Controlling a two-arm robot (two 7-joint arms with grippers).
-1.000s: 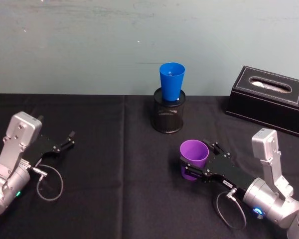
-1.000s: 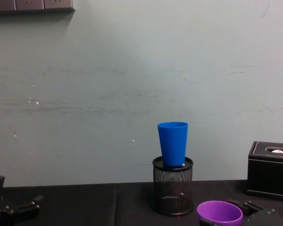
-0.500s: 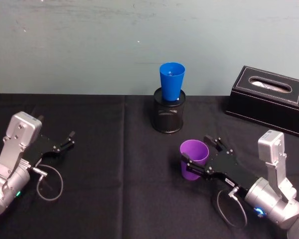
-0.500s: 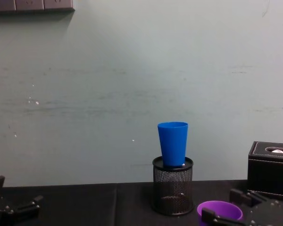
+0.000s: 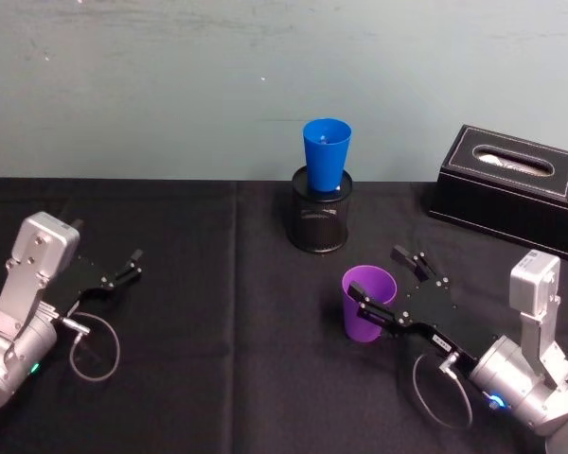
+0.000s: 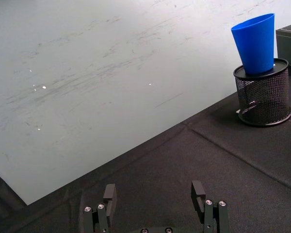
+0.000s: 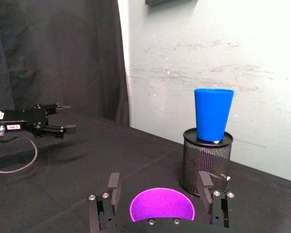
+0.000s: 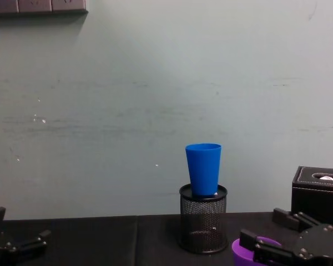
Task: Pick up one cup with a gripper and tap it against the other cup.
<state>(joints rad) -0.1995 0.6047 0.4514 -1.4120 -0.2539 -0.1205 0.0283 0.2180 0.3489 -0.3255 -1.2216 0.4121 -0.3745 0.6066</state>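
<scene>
The purple cup stands upright on the black tablecloth at centre right. My right gripper is open, and its fingers straddle the cup's rim with a gap on each side. In the right wrist view the cup's mouth lies low between the spread fingers. The blue cup sits upright on a black mesh holder behind it, by the wall. In the chest view the right gripper partly covers the purple cup, right of the blue cup. My left gripper rests open at the far left, holding nothing.
A black tissue box stands at the back right against the wall. The teal wall closes off the table's far edge. A grey cable loops beside each arm. Bare black cloth lies between the two arms.
My right gripper has stayed open around the purple cup, and its wrist has drawn back to the right and risen a little. The cup stays upright in place. The left arm has not moved.
</scene>
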